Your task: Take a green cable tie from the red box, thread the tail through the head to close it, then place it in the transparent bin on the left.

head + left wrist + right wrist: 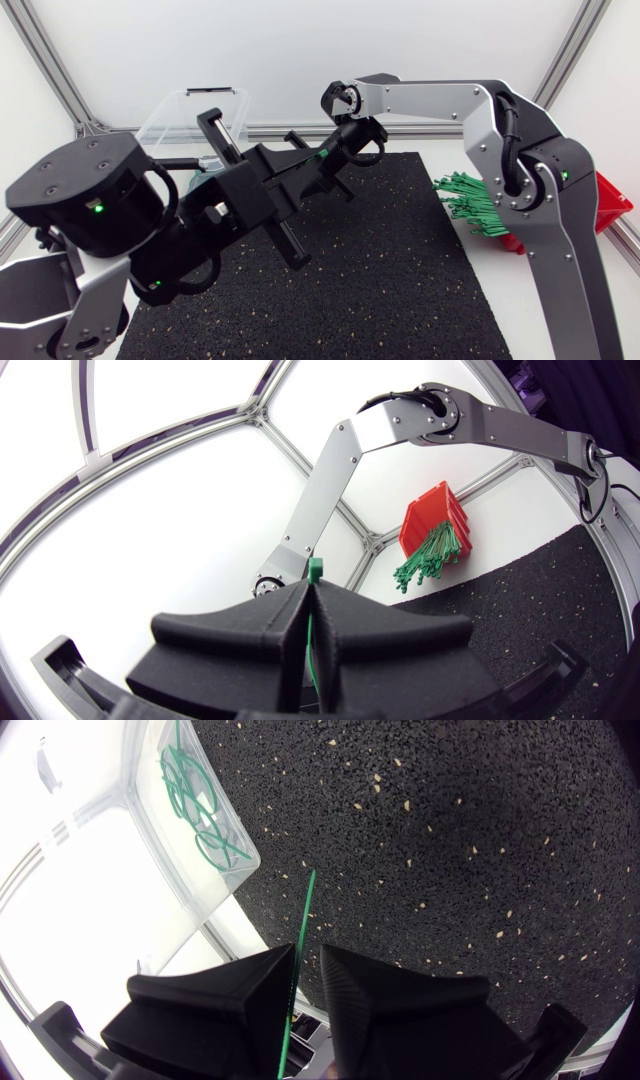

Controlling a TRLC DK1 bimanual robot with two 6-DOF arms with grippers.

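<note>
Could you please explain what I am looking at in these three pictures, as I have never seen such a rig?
You see one robot's left arm and right arm. The head view looks down from above; each of the other two comes from a camera on one arm's wrist. Under the arms lies a black mat. At the right, a red box holds spare cable ties; at the left stands a transparent bin with closed ties inside. The left tool is shut on one green cable tie. Its other end runs between the fingers of the right tool, which stand apart.
</note>
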